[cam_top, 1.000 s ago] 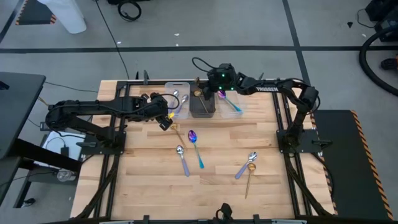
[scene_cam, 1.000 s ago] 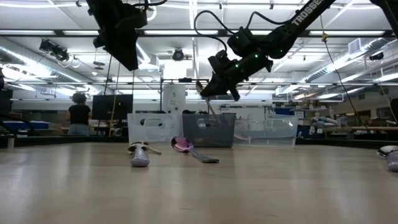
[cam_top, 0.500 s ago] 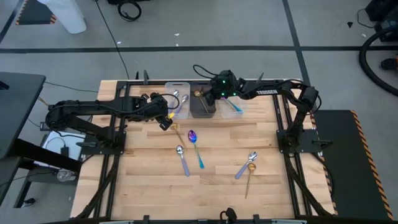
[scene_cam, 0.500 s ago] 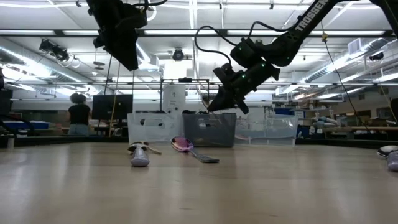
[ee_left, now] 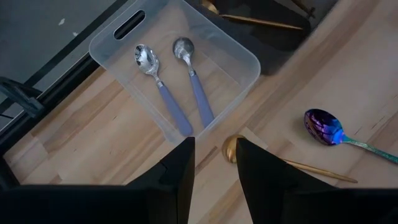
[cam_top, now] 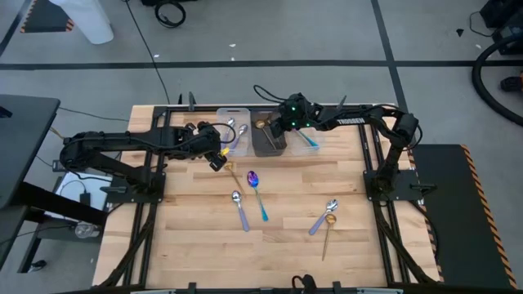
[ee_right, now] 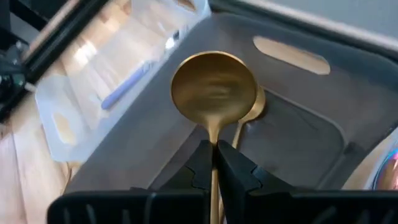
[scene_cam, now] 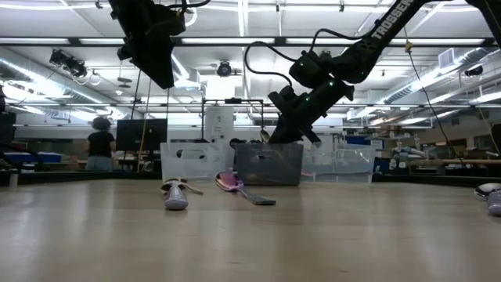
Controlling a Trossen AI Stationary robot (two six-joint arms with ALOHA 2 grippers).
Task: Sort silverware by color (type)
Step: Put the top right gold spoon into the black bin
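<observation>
Over the wooden surface (cam_top: 286, 192), the right hand (ee_right: 211, 163) pinches a gold spoon (ee_right: 213, 90) by its thin handle above the dark bin (ee_right: 298, 134); likely light, rigid, slippery, while the left hand (ee_left: 214, 171) hovers part-open, empty.

We are in a big robot lab. We see long ceiling lights (scene_cam: 70, 41) and shelves (scene_cam: 438, 149) far back, and a person (scene_cam: 99, 143) at a screen (scene_cam: 141, 133). The wooden table (cam_top: 286, 245) sits on a grey floor (cam_top: 245, 33) marked with black tape (cam_top: 204, 64).
</observation>
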